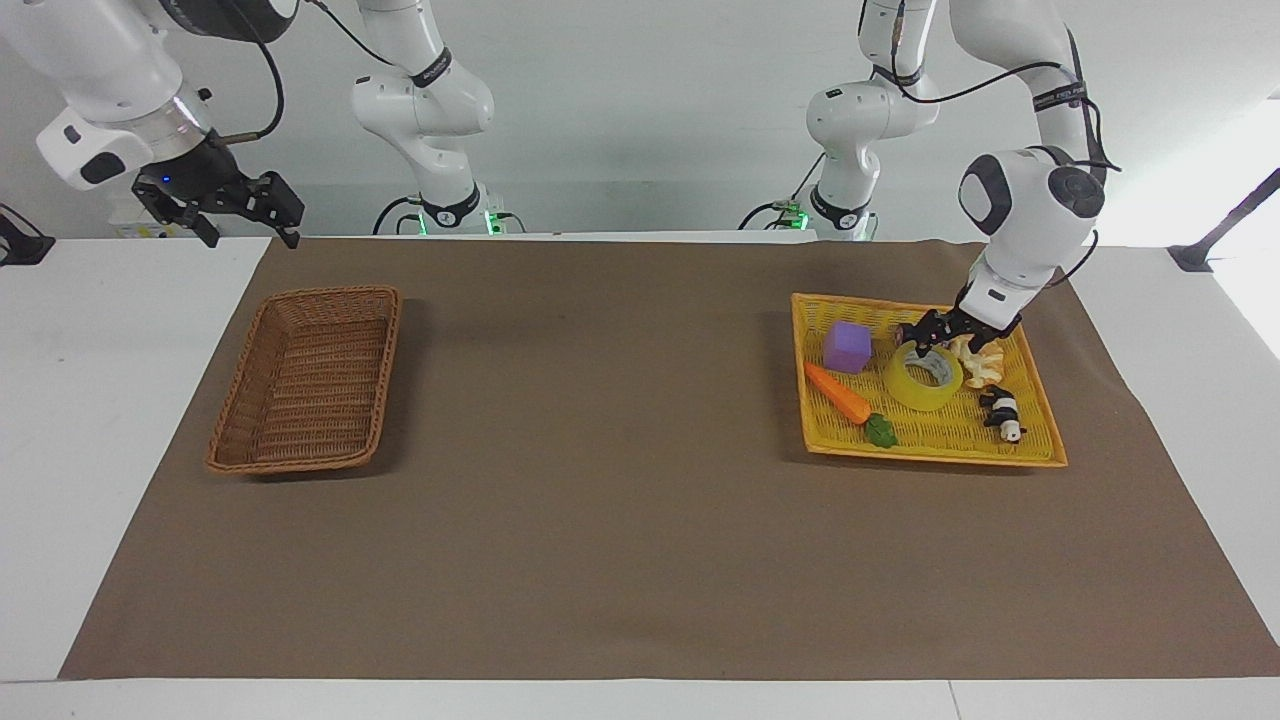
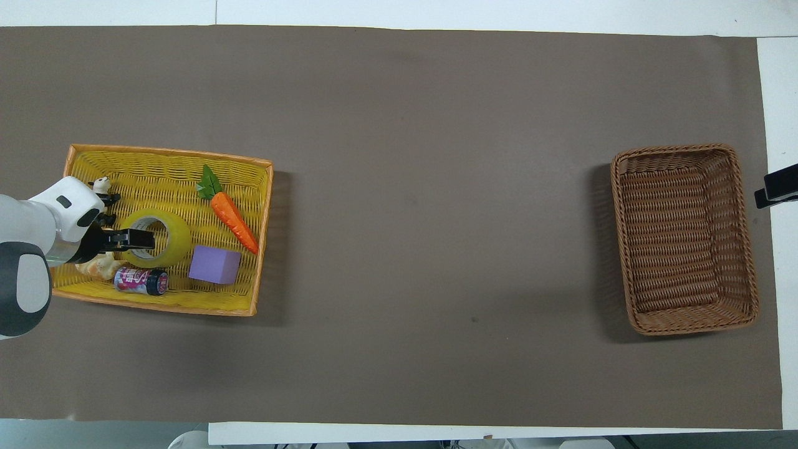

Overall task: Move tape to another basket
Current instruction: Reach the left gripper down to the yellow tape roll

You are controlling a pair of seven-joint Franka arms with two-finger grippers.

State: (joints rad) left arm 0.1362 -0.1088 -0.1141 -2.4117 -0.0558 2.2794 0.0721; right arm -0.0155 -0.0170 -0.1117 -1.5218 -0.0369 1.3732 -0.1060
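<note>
Now | baskets 2 | tape [image 1: 923, 377] 1 | left gripper [image 1: 935, 338] open over it | right gripper [image 1: 222, 205] open, waiting

2 white Franka arms [image 1: 1030, 190], rounded glossy shells w/ dark grey joint caps, black cables looped along links, black 2-finger grippers, green LEDs at bases.
</note>
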